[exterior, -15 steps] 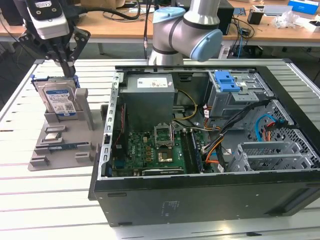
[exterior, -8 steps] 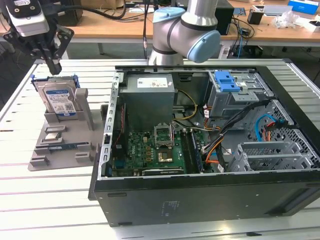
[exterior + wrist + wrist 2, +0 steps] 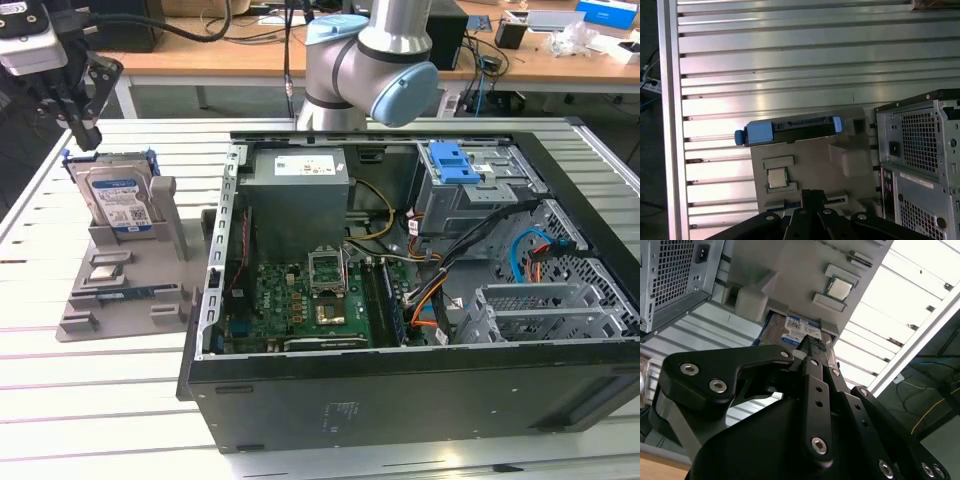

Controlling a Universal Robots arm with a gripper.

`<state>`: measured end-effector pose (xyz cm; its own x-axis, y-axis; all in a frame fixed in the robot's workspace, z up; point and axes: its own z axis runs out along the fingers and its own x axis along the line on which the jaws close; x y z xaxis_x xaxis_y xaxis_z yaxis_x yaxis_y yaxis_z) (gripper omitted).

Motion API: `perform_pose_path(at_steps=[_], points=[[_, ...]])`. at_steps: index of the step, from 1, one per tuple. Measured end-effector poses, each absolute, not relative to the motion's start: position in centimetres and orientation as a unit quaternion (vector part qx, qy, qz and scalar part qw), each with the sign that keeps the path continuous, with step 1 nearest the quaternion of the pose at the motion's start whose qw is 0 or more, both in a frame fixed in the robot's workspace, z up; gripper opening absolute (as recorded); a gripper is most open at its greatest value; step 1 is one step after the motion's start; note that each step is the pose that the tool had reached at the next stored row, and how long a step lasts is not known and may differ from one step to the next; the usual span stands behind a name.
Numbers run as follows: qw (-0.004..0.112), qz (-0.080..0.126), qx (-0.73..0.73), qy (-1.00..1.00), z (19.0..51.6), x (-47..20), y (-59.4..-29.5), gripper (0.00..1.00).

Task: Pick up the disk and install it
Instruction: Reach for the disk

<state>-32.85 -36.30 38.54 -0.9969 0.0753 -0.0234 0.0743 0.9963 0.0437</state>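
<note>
The disk [image 3: 118,200] stands on edge in a grey holder [image 3: 130,290] at the exterior view's left, its blue-and-white label facing out and a blue rail around it. My gripper [image 3: 86,140] hangs just above the disk's top edge, toward its left end, without touching it. Its black fingers look shut with nothing between them. In the second wrist view the gripper [image 3: 812,344] points down at the labelled disk [image 3: 802,330]. From the first wrist view, the gripper [image 3: 812,192] sits short of the disk [image 3: 790,131], seen edge-on.
An open computer case [image 3: 400,380] fills the table's middle and right, with a silver drive cage [image 3: 480,190] bearing a blue latch [image 3: 455,160] and a grey power supply [image 3: 297,200]. The holder [image 3: 810,160] also carries a small chip [image 3: 776,177]. The arm's base [image 3: 370,60] stands behind the case.
</note>
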Motion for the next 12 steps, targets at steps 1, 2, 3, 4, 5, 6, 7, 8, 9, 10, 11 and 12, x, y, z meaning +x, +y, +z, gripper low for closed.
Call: perform_pose_path(at_steps=[1,2,3,4,5,6,7,8,9,10,11,12], points=[[0.013,0.021,0.037,0.999,38.5,-33.2,-36.2,0.11],[0.013,0.021,0.037,0.999,38.5,-33.5,-36.2,0.11],[0.013,0.021,0.037,0.999,38.4,-33.6,-36.1,0.11],[0.013,0.021,0.037,0.999,38.4,-34.0,-35.9,0.11],[0.013,0.021,0.037,0.999,38.3,-34.2,-35.8,0.11],[0.013,0.021,0.037,0.999,38.2,-34.3,-35.6,0.11],[0.012,0.021,0.037,0.999,38.2,-34.4,-35.5,0.11],[0.013,0.021,0.037,0.999,38.1,-34.4,-35.3,0.11],[0.012,0.021,0.037,0.999,38.1,-34.5,-35.3,0.11],[0.013,0.021,0.037,0.999,38.1,-34.5,-35.2,0.11],[0.013,0.021,0.037,0.999,38.1,-34.5,-35.0,0.11],[0.012,0.021,0.037,0.999,38.1,-34.6,-35.0,0.11]])
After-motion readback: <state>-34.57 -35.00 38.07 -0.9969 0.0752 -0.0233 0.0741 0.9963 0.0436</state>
